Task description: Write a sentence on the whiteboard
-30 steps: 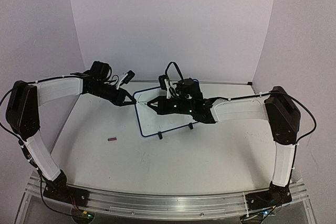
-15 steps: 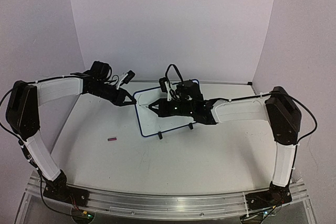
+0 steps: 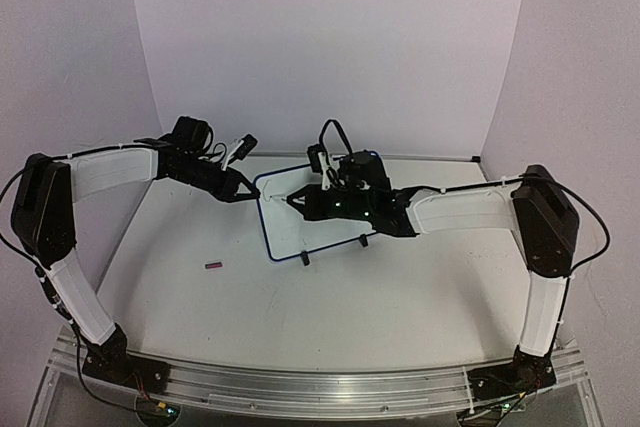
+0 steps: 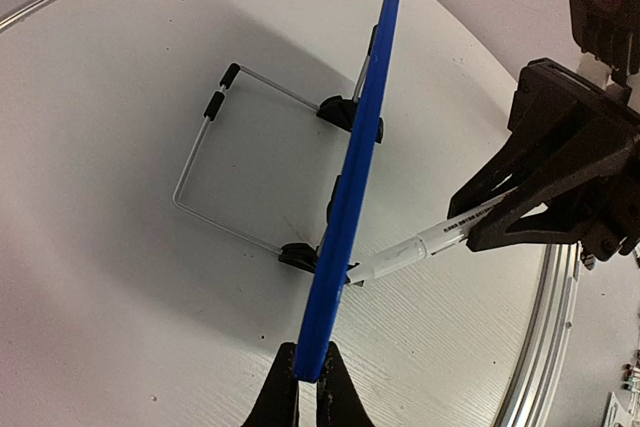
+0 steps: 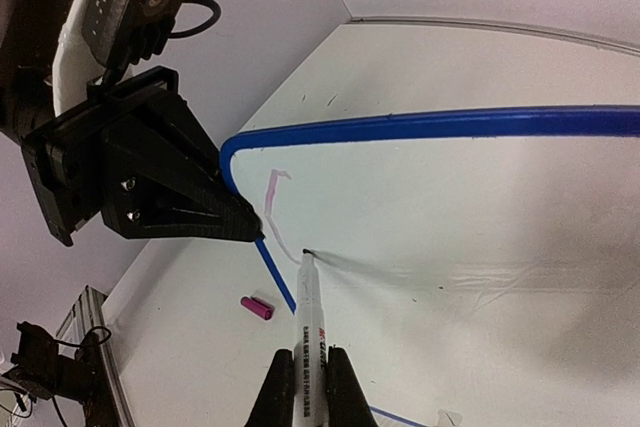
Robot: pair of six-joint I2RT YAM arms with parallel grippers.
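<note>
Whiteboard (image 3: 310, 232) stands propped, long axis running left-right.

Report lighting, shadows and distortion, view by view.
Top external: soft, even light, no glare. Left wrist: the whiteboard throws a broad shadow leftward onto the table, whose rim bows. Right wrist: the marker casts a faint grey shadow rightward across the board.

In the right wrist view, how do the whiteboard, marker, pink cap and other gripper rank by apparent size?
1. whiteboard
2. left gripper
3. marker, nearest the camera, so flattered
4. pink cap
</note>
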